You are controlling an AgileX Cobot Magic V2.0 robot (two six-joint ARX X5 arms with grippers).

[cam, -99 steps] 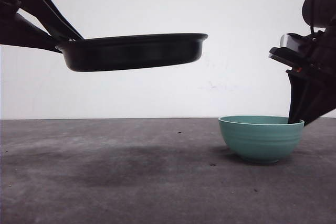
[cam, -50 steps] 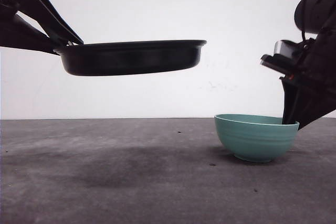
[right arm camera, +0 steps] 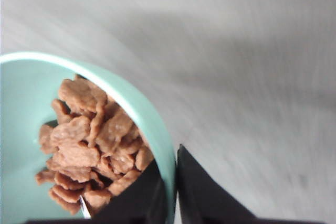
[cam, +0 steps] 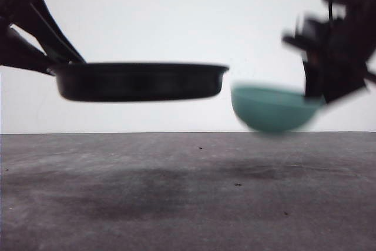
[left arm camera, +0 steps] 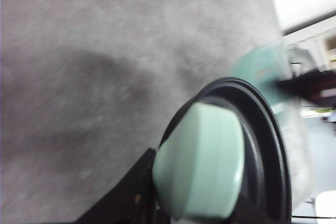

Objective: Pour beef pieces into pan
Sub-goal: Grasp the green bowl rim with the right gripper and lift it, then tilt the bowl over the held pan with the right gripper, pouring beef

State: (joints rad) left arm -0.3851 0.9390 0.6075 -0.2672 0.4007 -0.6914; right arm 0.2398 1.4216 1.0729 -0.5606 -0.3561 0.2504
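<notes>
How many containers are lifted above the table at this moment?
2. The black pan hangs on the left, its handle in the left gripper. The teal bowl with the beef pieces hangs beside it on the right, its rim pinched by the right gripper.

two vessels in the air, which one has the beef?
The teal bowl, clamped at its rim by the right gripper: beef pieces heaped inside. The black pan, on the left gripper, sits higher.

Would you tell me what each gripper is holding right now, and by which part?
The left gripper holds the pan by its mint-green handle. The right gripper clamps the rim of the teal bowl, one finger inside, one outside.
</notes>
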